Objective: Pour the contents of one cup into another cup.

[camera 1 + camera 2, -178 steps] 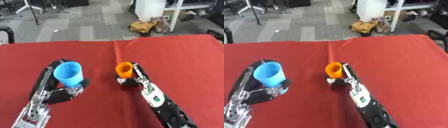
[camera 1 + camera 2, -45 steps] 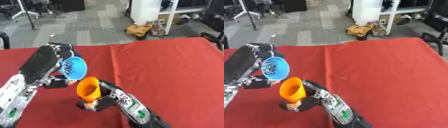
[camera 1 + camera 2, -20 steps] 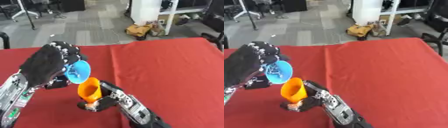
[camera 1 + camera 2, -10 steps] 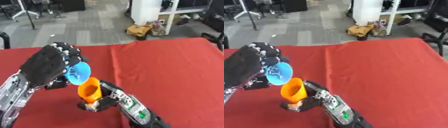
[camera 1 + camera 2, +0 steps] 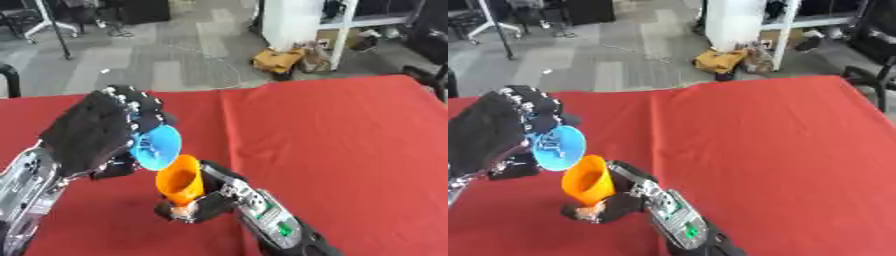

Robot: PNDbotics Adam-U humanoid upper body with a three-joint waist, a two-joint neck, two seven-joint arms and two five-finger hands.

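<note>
The blue cup [image 5: 157,146] was up in the air, tipped hard on its side in the left hand [image 5: 92,135], its mouth facing down toward the orange cup [image 5: 181,179] and its lip just above that cup's rim. The left hand's fingers [image 5: 140,106] were curled round the blue cup's body. The right hand [image 5: 197,206] was raised above the red worktop [image 5: 350,150], fingers wrapped about the orange cup's base, keeping it roughly upright.

Both cups looked like small, light plastic ones — stiff enough to take a squeeze, probably smooth, and easy to knock over when empty. Best held round the mid-body for tipping, and low at the base for steadying, much as they were.

Against the view half a second earlier, the blue cup was tilted just as far and sat just as close over the orange rim — little differed. Nearly nine seconds back both cups were held apart in the two hands. Whether anything was falling between them could not be made out.
</note>
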